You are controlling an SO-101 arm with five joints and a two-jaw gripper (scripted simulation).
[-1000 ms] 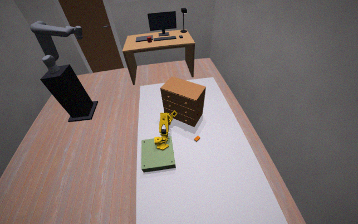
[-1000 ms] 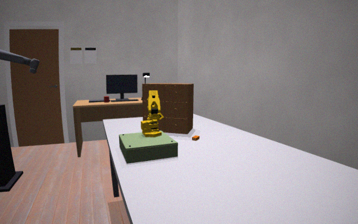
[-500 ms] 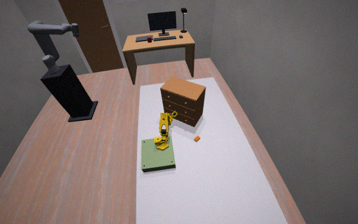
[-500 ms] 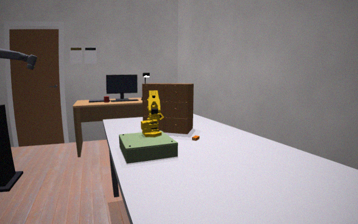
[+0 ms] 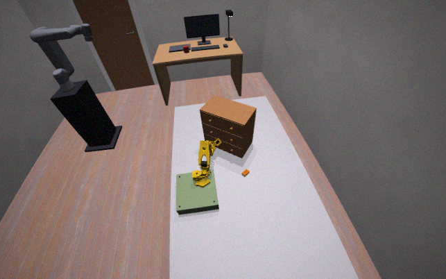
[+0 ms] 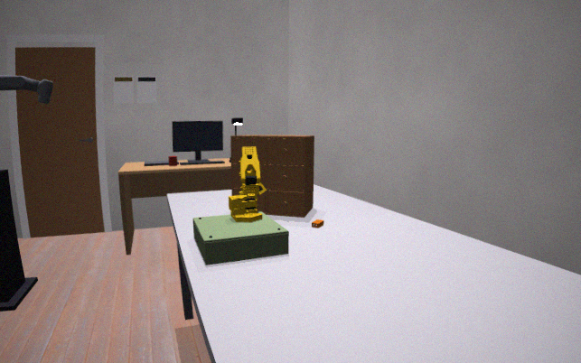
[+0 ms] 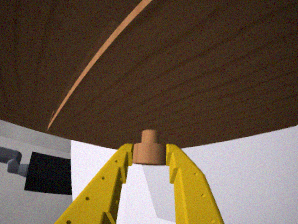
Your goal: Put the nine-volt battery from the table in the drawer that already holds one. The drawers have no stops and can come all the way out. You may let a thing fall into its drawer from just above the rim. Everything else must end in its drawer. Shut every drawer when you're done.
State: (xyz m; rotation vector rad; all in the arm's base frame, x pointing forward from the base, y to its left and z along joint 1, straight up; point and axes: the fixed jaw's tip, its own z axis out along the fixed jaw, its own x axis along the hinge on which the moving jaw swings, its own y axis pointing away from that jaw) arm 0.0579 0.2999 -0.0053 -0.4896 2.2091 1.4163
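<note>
Pincer (image 7: pixel 149 156) of mine clamped on a drawer knob (image 7: pixel 149 148) low on the chest (image 5: pixel 229 110), every drawer shut, and the nine-volt battery (image 5: pixel 245 172) waits on the table (image 5: pixel 270 225), right of my base.

No text, label, brand, number or sign can be read in any view; the two sheets (image 6: pixel 135 89) on the wall beside the door (image 6: pixel 59 135) carry dark header strips, too blurred to read, and the monitor (image 6: pixel 197 136) is dark
</note>
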